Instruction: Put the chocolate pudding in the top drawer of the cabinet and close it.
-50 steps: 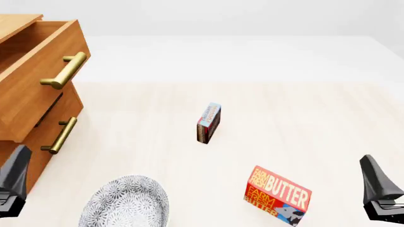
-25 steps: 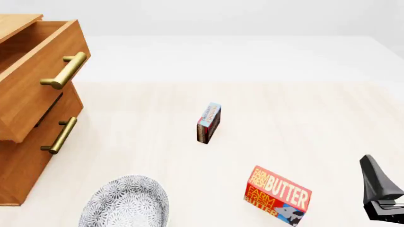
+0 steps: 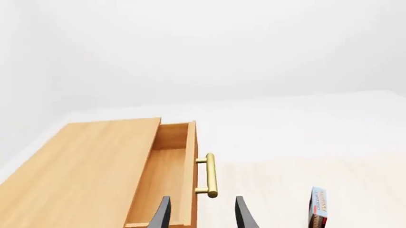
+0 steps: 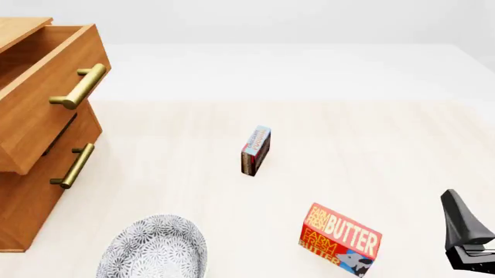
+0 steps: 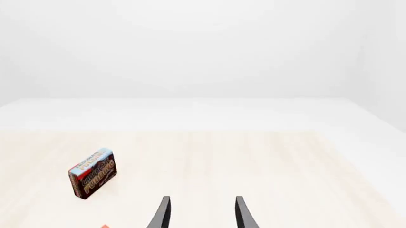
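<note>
The chocolate pudding (image 4: 255, 150) stands on its edge in the middle of the table, and also shows in the left wrist view (image 3: 318, 207) and the right wrist view (image 5: 93, 173). The cabinet (image 4: 27, 208) stands at the far left. Its top drawer (image 4: 39, 124) is pulled out and open, with its brass handle (image 4: 77, 87) toward the middle of the table. The left wrist view shows the top drawer (image 3: 166, 175) open and empty. My left gripper (image 3: 201, 216) is open, above the drawer's handle, and out of the front view. My right gripper (image 4: 462, 231) is open and empty at the front right, far from the pudding.
A red butter box (image 4: 340, 238) lies at the front, right of the middle. A patterned grey plate (image 4: 155, 249) sits at the front left, near the cabinet. The lower drawer (image 4: 66, 153) is shut. A sliver of the butter box (image 5: 103, 226) shows in the right wrist view.
My left gripper stood at the front view's lower left a second ago and has since left that view. The pudding, drawer and right gripper have not moved.
</note>
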Available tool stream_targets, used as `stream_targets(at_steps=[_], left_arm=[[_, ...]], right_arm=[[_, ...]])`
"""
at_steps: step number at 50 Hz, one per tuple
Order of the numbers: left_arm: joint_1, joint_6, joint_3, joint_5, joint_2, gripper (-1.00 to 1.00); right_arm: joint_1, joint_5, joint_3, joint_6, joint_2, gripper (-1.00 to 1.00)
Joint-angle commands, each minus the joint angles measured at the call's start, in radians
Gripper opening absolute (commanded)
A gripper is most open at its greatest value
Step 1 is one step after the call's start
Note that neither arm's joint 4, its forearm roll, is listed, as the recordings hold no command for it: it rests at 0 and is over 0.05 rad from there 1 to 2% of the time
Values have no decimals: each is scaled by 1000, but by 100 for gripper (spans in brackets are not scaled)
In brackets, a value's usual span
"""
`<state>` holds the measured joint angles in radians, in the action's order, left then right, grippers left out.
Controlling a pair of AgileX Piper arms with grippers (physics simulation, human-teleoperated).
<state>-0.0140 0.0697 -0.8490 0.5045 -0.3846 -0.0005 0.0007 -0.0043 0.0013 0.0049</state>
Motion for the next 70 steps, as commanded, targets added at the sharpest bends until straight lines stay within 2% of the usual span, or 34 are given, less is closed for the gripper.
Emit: stream_targets(at_steps=[1,11,13,17,19,43,47,49,54,62,70], left_arm=[[-34,29,-142,27,-181,100],[-51,48,-194,46,-288,100],[-47,41,-230,79,-315,100],[-21,81,-248,125,-346,100],[5,70,-258,151,-354,100],[6,-62,-328,293,-470,100],[35,-68,-340,318,-480,100],[44,-100,-346,325,-491,100],[36,-94,-348,340,-513,100],[49,-85,-431,386,-579,100],[43,-89,-447,383,-627,100]], right_arm=[[0,0,0,0,0,100],[0,0,0,0,0,100],[0,0,0,0,0,100],[0,0,0,0,0,100],[0,0,0,0,0,100],[0,0,0,0,0,100],[0,0,0,0,0,100],[0,0,0,0,0,100],[0,0,0,0,0,100],[0,0,0,0,0,100],[0,0,0,0,0,100]])
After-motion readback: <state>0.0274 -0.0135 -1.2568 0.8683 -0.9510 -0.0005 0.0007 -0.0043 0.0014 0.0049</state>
